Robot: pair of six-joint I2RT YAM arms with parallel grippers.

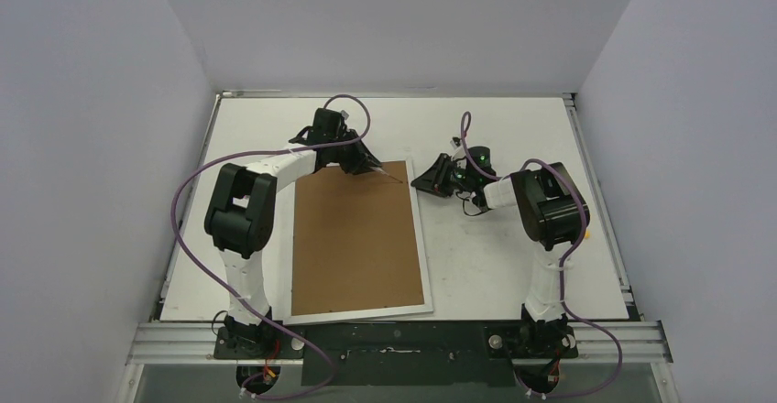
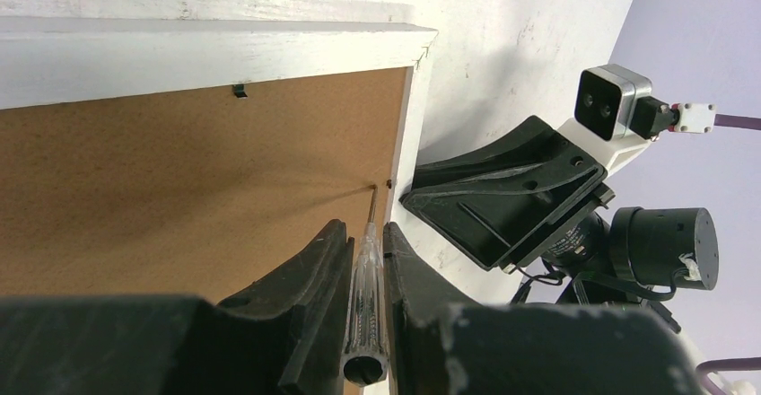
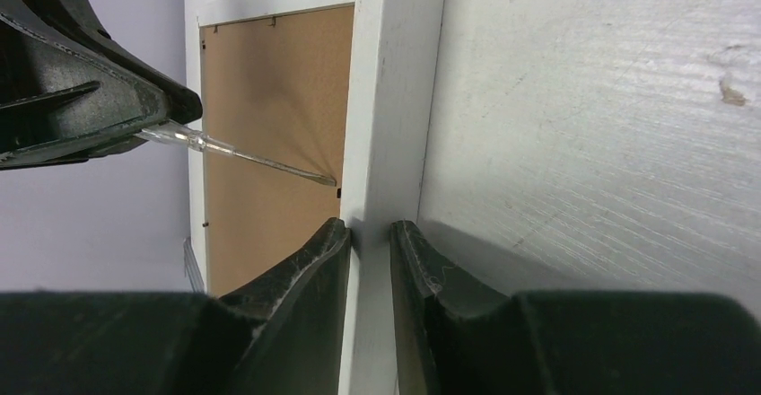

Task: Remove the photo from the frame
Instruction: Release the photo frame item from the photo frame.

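Frame (image 1: 421,238) lies face down on the table (image 1: 495,256), brown board (image 1: 357,238) uppermost and seated inside the white border. Photo is not in sight; I judge it is under the board, inside the frame. Left gripper (image 1: 365,162) is clamped on a clear-handled screwdriver (image 2: 368,305), with the blade tip at the board's right edge near the far right corner, touching or just beside a small dark tab (image 2: 389,182). Right gripper (image 1: 421,182) has its fingers nearly together, tips at the frame's right rail just beside that spot. I cannot tell whether it pinches the rail or only rests against it.

Risks noted:
- The tip may skid off the tab and score the board.
- Hard levering may bend the tab or load whatever lies beneath.
- The frame may slide on the table if the right gripper is not bracing it.
- The smooth handle may twist in the grip.
- The two grippers are close enough to clash.

Count: one frame, one board, one screwdriver, two grippers. Several tabs line the board's edge, too small to count with confidence.
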